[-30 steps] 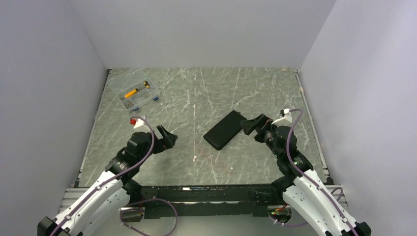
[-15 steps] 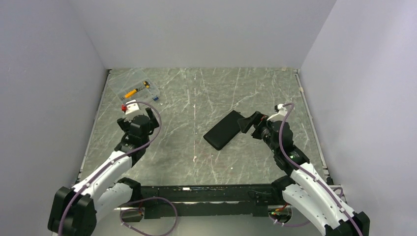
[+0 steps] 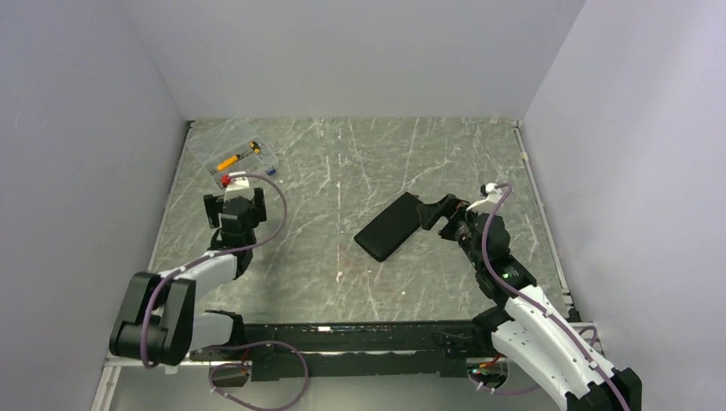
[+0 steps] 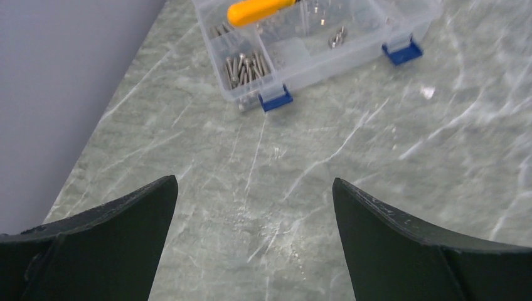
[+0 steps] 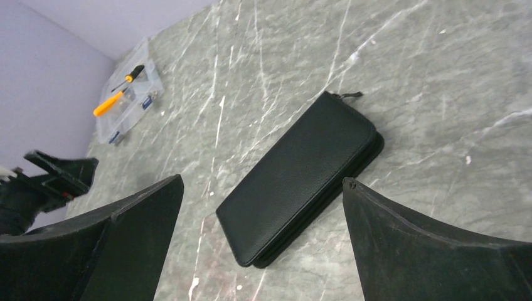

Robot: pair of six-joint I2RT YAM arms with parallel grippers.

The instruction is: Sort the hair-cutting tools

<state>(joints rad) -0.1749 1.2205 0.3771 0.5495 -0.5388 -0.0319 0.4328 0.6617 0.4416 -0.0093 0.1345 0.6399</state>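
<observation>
No hair-cutting tools show in any view; scissors and comb are hidden or out of view. A flat black zip case (image 3: 389, 227) lies shut mid-table, slanted, and fills the middle of the right wrist view (image 5: 301, 175). My right gripper (image 3: 433, 214) hovers at the case's far right end, open and empty (image 5: 262, 179). My left gripper (image 3: 233, 204) stands open over bare table (image 4: 254, 180), just short of the clear box, holding nothing.
A clear plastic box (image 3: 233, 158) with blue latches, screws and an orange-handled tool (image 4: 260, 9) sits at the far left near the wall. The box also shows far off in the right wrist view (image 5: 128, 94). Grey walls close in both table sides.
My left arm has folded back and swung its gripper left and away from me, toward the clear box. The right gripper has edged slightly toward the case end. Both stayed open.
</observation>
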